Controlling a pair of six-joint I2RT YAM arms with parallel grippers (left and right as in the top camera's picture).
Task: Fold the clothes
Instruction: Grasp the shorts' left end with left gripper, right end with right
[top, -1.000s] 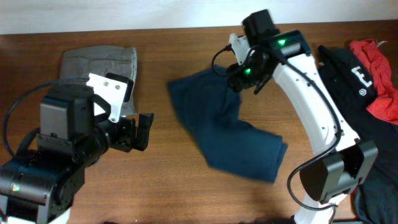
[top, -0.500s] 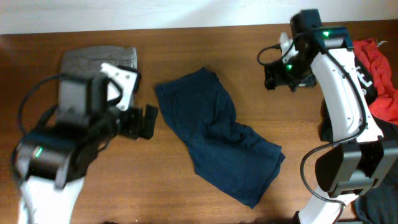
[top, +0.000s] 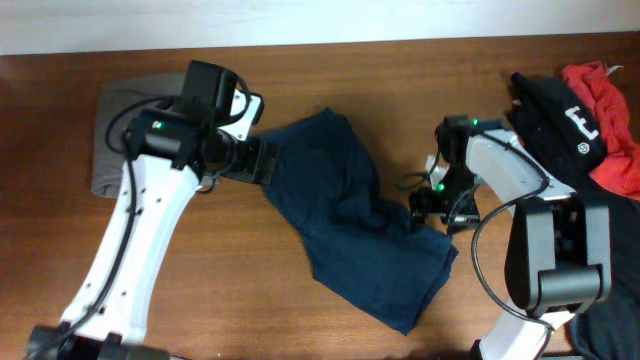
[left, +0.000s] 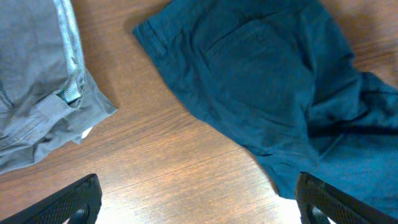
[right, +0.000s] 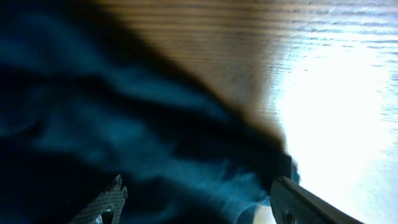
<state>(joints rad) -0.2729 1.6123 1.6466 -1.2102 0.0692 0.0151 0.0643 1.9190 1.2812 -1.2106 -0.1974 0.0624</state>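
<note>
Navy shorts (top: 350, 220) lie crumpled and spread on the wooden table, running from the upper middle to the lower right. My left gripper (top: 255, 160) hovers at their upper left edge. In the left wrist view its jaws (left: 199, 208) are wide open over bare wood, with the shorts (left: 261, 81) just ahead. My right gripper (top: 432, 205) is low at the shorts' right edge. In the right wrist view its fingers (right: 199, 205) are open, with navy cloth (right: 124, 124) lying between them.
A folded grey garment (top: 115, 140) lies at the far left, partly under my left arm, and shows in the left wrist view (left: 37, 74). A pile with a black garment (top: 560, 110) and a red one (top: 610, 110) sits at the right edge.
My left arm has swung right from beside the grey garment to the shorts' left edge. My right arm let the shorts drop, then came down from the far right to their right edge.
</note>
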